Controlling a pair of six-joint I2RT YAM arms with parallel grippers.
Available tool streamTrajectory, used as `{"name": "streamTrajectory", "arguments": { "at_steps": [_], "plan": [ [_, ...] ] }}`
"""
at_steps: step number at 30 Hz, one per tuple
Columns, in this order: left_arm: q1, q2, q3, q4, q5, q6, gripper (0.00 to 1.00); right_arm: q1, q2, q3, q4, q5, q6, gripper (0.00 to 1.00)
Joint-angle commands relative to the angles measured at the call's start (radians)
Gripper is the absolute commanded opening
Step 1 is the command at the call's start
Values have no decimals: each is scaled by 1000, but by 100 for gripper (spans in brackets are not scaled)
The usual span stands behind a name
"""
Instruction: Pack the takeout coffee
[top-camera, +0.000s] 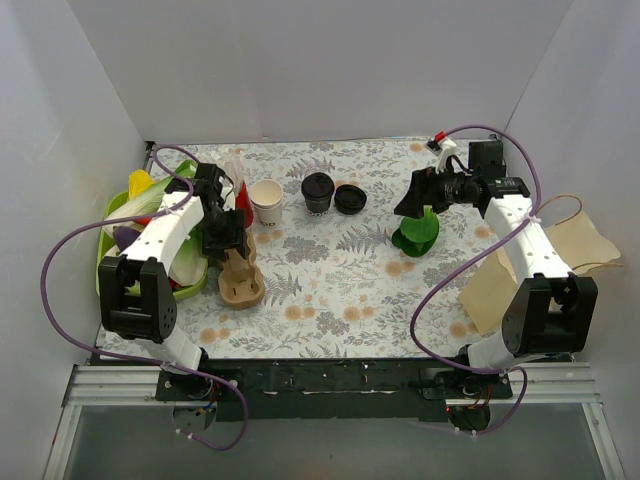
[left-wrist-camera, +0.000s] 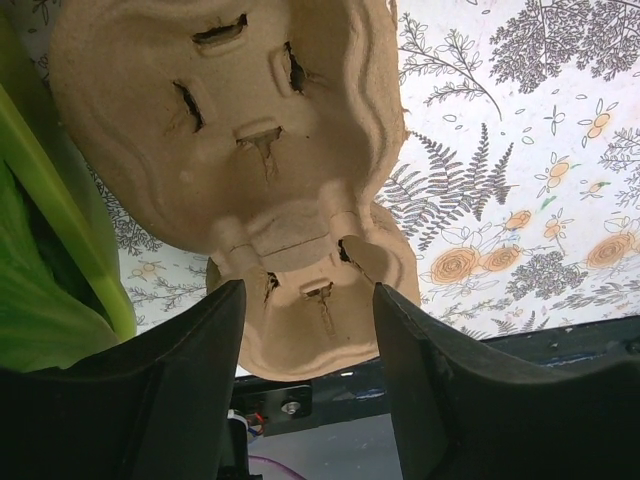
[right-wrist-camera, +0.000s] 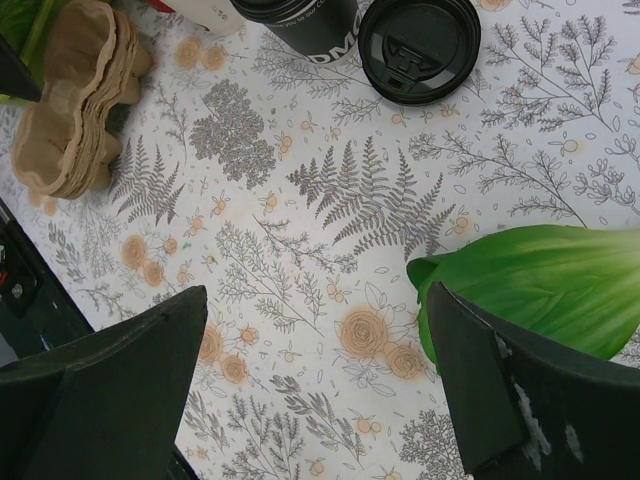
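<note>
The takeout coffee (top-camera: 318, 192) (right-wrist-camera: 300, 22), a dark cup under a round black lid, stands upright at the back middle of the table. A loose black lid (top-camera: 350, 199) (right-wrist-camera: 420, 45) lies just right of it and a lidless cream paper cup (top-camera: 266, 201) stands left of it. My left gripper (top-camera: 228, 240) (left-wrist-camera: 308, 290) is open, its fingers hanging over a tan cardboard cup carrier (top-camera: 241, 282) (left-wrist-camera: 230, 130). My right gripper (top-camera: 412, 200) (right-wrist-camera: 318, 300) is wide open above a green leaf, right of the coffee, holding nothing.
A green leaf (top-camera: 416, 236) (right-wrist-camera: 540, 285) lies under the right gripper's right finger. A green tray (top-camera: 190, 290) of vegetables sits at the left edge. A brown paper bag (top-camera: 565, 255) lies flat at the right. White walls enclose the table.
</note>
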Motion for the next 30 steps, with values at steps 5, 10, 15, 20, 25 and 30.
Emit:
{"name": "streamTrajectory", "arguments": {
  "at_steps": [5,10,15,20,25,30],
  "plan": [
    [-9,27,-11,12,-39,-17,52,-5,-47,-30,40,-13,12,98],
    [-11,49,-35,29,-27,-33,52,-5,-53,-32,41,-12,13,98],
    [-11,56,-46,37,-31,-43,50,-5,-64,-55,47,-12,13,98],
    [-11,53,-66,55,-10,-51,46,-5,-64,-72,58,-13,26,98],
    [-11,49,-63,52,-14,-54,44,-5,-59,-72,62,-12,24,98],
    [-11,64,-65,54,-20,-56,42,-5,-53,-72,67,-13,32,98]
  ]
}}
